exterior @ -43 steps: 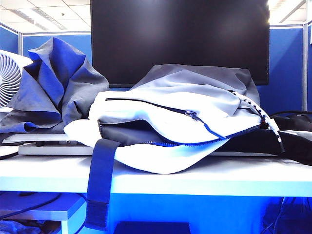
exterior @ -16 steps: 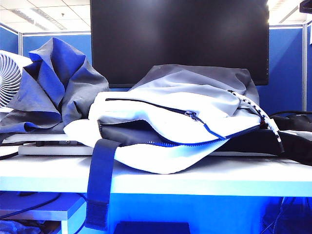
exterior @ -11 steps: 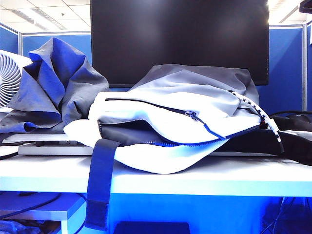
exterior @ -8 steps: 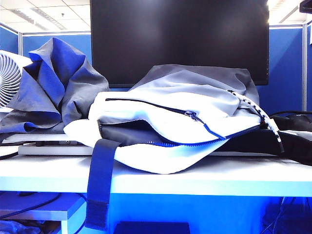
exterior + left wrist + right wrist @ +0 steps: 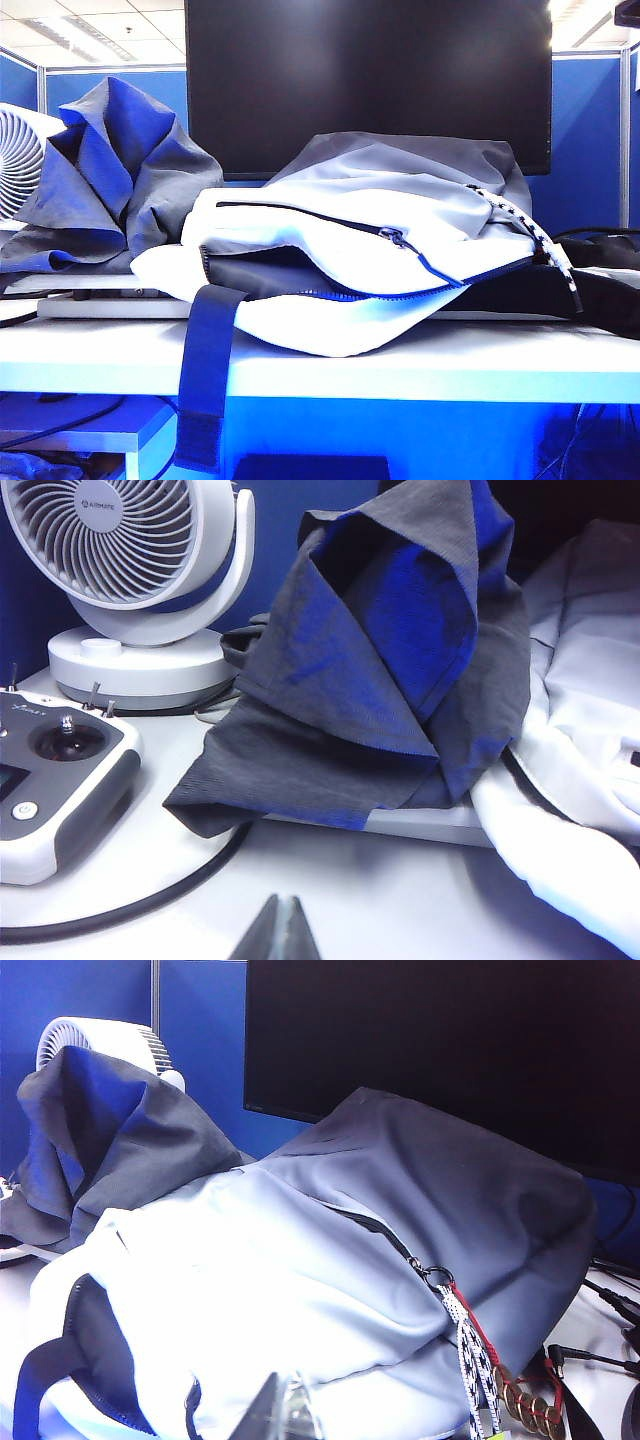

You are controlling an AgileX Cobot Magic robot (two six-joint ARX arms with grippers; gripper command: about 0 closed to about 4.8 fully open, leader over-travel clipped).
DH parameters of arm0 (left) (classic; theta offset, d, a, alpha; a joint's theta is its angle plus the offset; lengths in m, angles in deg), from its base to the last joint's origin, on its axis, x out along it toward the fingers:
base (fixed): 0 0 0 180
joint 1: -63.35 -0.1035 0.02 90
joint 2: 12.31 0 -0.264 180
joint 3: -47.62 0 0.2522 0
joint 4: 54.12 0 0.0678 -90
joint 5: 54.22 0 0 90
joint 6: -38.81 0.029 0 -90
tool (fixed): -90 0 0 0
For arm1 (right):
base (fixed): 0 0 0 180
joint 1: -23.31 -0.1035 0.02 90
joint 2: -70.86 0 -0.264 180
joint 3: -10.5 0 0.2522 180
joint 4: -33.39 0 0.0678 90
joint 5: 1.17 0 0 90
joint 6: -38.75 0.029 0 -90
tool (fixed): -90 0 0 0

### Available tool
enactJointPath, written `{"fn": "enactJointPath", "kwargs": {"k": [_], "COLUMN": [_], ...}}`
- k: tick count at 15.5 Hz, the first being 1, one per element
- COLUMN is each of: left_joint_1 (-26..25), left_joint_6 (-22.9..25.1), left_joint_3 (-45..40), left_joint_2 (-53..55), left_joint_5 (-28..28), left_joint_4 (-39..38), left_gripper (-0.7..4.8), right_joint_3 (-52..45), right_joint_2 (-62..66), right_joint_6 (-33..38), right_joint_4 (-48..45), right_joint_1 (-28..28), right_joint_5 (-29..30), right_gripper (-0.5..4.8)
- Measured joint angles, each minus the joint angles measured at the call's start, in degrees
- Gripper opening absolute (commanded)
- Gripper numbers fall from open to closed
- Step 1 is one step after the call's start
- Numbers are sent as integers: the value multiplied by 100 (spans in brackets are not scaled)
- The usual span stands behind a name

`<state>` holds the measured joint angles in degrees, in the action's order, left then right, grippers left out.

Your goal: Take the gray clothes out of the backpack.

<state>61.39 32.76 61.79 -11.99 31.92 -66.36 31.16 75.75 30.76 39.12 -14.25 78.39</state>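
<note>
- The gray clothes (image 5: 110, 180) lay heaped outside the backpack (image 5: 360, 250), just to its left, beside the white fan (image 5: 140, 570).
- The backpack rested on the table (image 5: 420, 370), its zipper open.
- The left gripper (image 5: 277, 932) hovered near the clothes, jaws closed, empty.
- The right gripper (image 5: 282, 1410) hung near the backpack, jaws closed, empty.

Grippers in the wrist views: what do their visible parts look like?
Only fingertips show. The left gripper is two dark gray tapered fingers forming a narrow point. The right gripper shows one dark finger beside a pale, translucent-looking one. No cables or markings visible; the exterior view shows only a small dark bit of the right arm, at the top right edge.
</note>
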Motion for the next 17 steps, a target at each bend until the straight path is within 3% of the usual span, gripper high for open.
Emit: {"fn": "enactJointPath", "kwargs": {"k": [14,15,17], "left_joint_1": [0,0,2], "left_joint_6": [0,0,0], "left_joint_3": [0,0,0], "left_joint_2": [0,0,0], "left_joint_5": [0,0,0], "left_joint_4": [-2,-2,-9], "left_gripper": [-5,-5,-5], "right_joint_3": [0,-2,-101], "right_joint_2": [-48,-365,-470], "right_joint_6": [-72,-68,-103], "right_joint_4": [48,420,654], "right_joint_1": [15,195,1108], "right_joint_5": [-2,90,92], "right_gripper": [-6,-6,-6]}}
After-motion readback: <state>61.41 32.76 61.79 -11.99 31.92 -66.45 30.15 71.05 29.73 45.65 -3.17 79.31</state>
